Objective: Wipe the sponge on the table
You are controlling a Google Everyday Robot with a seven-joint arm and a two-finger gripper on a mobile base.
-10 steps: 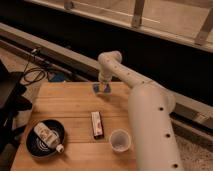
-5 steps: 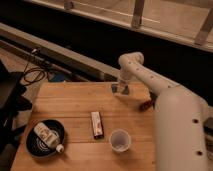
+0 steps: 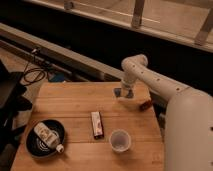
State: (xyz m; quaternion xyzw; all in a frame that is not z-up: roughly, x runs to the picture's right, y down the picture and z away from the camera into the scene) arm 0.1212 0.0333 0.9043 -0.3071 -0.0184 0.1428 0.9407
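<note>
The table (image 3: 75, 105) is a square light-brown plank top. My gripper (image 3: 124, 93) points down over its far right part, at the end of the white arm that reaches in from the right. A small sponge (image 3: 118, 92) shows at the fingertips, low against the wood, and the gripper is shut on it. Whether the sponge touches the surface I cannot tell.
A clear cup (image 3: 120, 140) stands near the front right. A flat brown-and-white bar (image 3: 96, 124) lies mid-table. A black round plate (image 3: 31, 148) at the front left holds a white bottle (image 3: 46, 134). A small reddish object (image 3: 146, 105) sits by the right edge. Cables (image 3: 32, 75) lie on the floor to the left.
The gripper with the sponge has slid rightward along the far part of the table, from the middle towards the right edge. Cup, bar and plate have stayed put.
</note>
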